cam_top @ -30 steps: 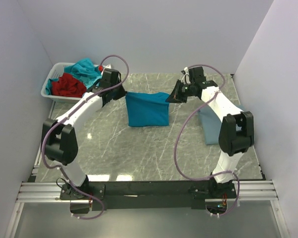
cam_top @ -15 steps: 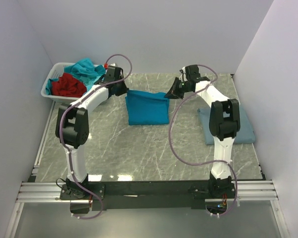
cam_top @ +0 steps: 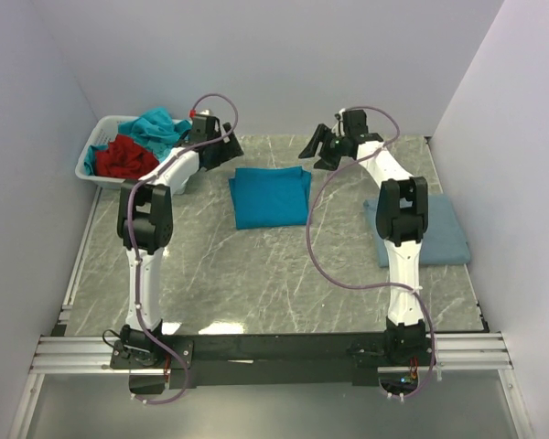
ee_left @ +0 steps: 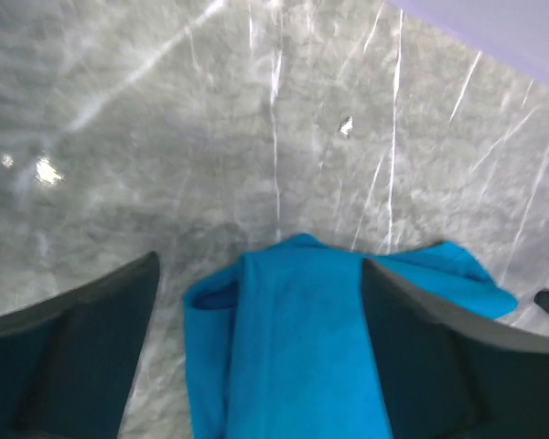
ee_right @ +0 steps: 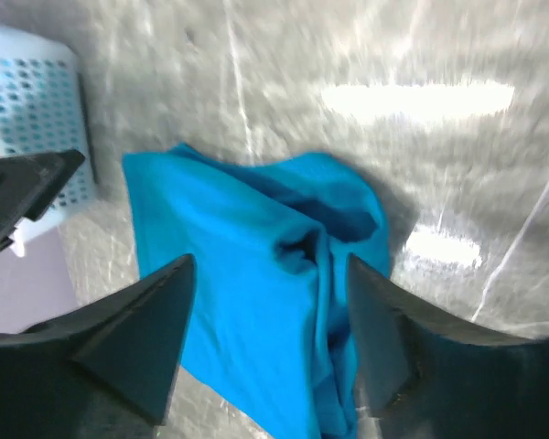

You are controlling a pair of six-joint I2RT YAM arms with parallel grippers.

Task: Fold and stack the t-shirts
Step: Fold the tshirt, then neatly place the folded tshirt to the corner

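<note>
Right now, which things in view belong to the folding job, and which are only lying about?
Job: bright teal-blue t-shirt, folded, centre; slate-blue t-shirt, folded, right; turquoise t-shirt and red t-shirt, crumpled, far left.
Lying about: white basket holding those two; marble table.

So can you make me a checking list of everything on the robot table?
Surface: grey marble table, flat and dry-looking.
Job's things: teal shirt folded at the middle; slate-blue shirt folded on the right; red shirt and turquoise shirt bunched up, unfolded.
Clutter: white basket at the far left corner, holding the two unfolded shirts.
Grippers: left gripper and right gripper open, holding nothing, near the teal shirt's far corners.
Cables: a purple cable loops along each arm.
Surroundings: plain pale walls; metal rail at the near edge.
</note>
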